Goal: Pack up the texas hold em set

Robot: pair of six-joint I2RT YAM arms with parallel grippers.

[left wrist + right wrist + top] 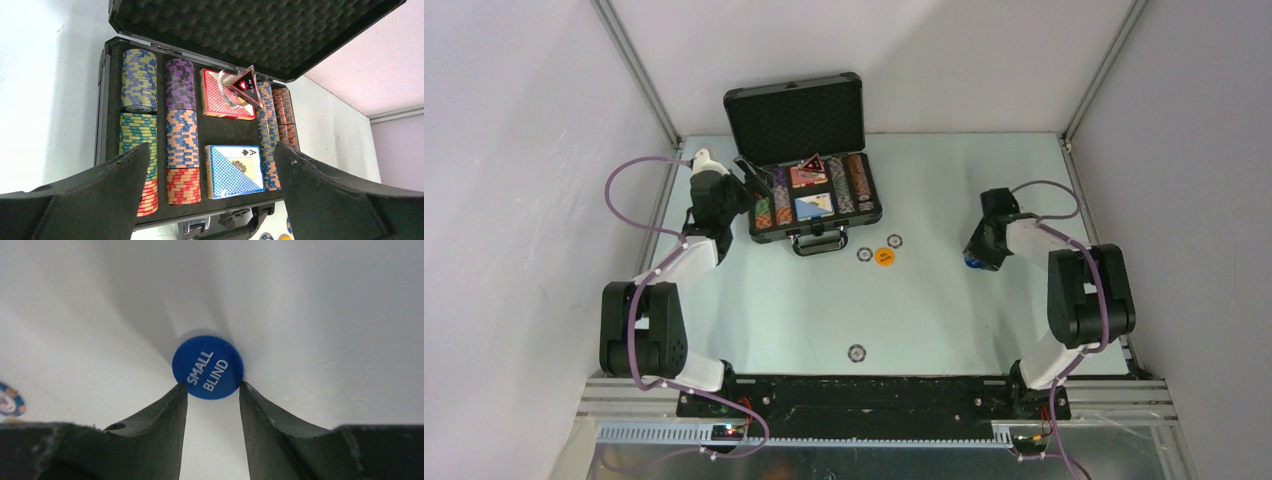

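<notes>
— Well, what lies nearest you?
— One loose striped chip (856, 352), well in front of the open black hard briefcase (796, 125).
— And further on?
— A round orange button (884, 258) sits just right of its handle. Well to its right, your right gripper (211, 386) has its jaws half closed, tips at the rim of the round blue "SMALL BLIND" button (208, 364); whether they grip it, you cannot tell. Just left of the case, your left gripper (211, 150) gapes wide, holding nothing. Inside sit rows of multicoloured chips (182, 135).
</notes>
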